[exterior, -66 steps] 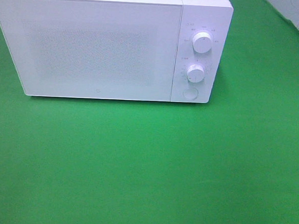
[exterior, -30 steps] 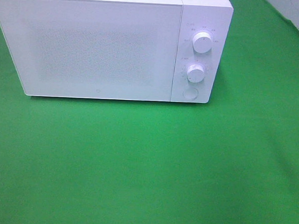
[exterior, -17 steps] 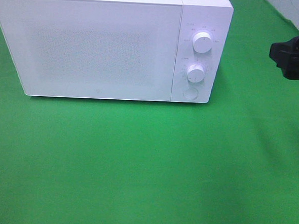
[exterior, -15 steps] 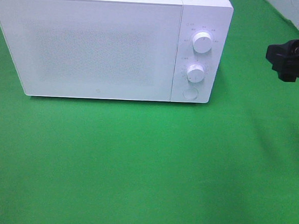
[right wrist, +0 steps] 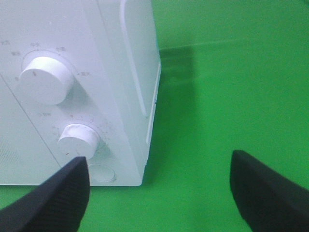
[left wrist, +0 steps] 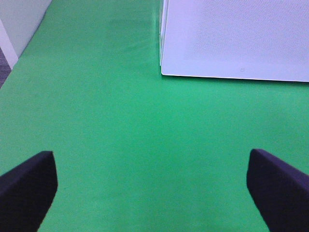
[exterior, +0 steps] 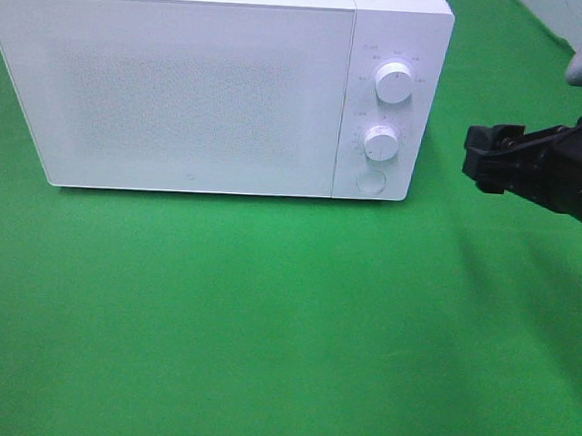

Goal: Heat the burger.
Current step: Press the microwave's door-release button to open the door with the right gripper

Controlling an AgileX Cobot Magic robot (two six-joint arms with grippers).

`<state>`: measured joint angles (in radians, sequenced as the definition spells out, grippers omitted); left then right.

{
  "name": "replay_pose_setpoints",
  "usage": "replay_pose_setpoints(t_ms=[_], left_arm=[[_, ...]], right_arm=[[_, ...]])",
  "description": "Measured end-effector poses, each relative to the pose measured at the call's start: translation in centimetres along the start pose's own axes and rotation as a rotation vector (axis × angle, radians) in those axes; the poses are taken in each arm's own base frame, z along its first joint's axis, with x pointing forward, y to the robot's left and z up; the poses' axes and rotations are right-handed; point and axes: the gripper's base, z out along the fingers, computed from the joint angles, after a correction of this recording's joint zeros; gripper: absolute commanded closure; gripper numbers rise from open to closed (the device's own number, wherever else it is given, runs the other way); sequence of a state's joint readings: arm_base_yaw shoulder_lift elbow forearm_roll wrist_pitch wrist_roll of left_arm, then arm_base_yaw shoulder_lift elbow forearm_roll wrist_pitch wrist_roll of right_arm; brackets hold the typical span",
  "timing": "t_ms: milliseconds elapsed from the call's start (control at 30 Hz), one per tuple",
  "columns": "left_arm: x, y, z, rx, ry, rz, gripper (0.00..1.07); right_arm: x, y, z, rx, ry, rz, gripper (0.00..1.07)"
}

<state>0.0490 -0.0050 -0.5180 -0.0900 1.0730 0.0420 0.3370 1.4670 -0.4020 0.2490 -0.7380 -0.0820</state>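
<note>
The burger is not in any view. A white microwave point(exterior: 180, 93) stands at the back left on the green cloth with its door shut. Its panel has an upper knob point(exterior: 393, 83), a lower knob point(exterior: 381, 142) and a round button point(exterior: 370, 182). My right gripper point(exterior: 490, 159) is open and empty, hovering to the right of the panel; the right wrist view shows its fingers point(right wrist: 63, 198) spread wide in front of the knobs point(right wrist: 77, 137). My left gripper point(left wrist: 152, 188) is open and empty over bare cloth, near the microwave's front left corner point(left wrist: 164, 72).
Green cloth point(exterior: 265, 315) covers the table in front of and to the right of the microwave. A pale wall edge point(exterior: 580, 23) shows at the back right, and another point(left wrist: 14, 29) in the left wrist view.
My right arm has come in from the right edge and moved left and down toward the microwave's control panel. The microwave has not moved.
</note>
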Motion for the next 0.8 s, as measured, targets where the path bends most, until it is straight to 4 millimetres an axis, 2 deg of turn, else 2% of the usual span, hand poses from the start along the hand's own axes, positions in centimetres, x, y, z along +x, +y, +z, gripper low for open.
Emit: replay_pose_setpoints(t_ms=[233, 367, 533, 600, 800], left_arm=[[0.0, 0.0, 0.0, 0.000, 0.000, 0.000, 0.06], [0.0, 0.0, 0.0, 0.000, 0.000, 0.000, 0.06], [0.0, 0.0, 0.0, 0.000, 0.000, 0.000, 0.06], [0.0, 0.0, 0.0, 0.000, 0.000, 0.000, 0.06], [0.0, 0.0, 0.0, 0.000, 0.000, 0.000, 0.06]], right_arm=[[0.9, 1.6, 0.6, 0.027, -0.031, -0.026, 0.31], [2.4, 3.9, 0.8, 0.041, -0.046, -0.030, 0.31], [3.1, 5.1, 0.8, 0.032, -0.046, -0.045, 0.31], [4.0, 6.2, 0.7, 0.023, -0.032, -0.050, 0.33], [4.6, 6.8, 0.5, 0.024, -0.018, 0.019, 0.39]])
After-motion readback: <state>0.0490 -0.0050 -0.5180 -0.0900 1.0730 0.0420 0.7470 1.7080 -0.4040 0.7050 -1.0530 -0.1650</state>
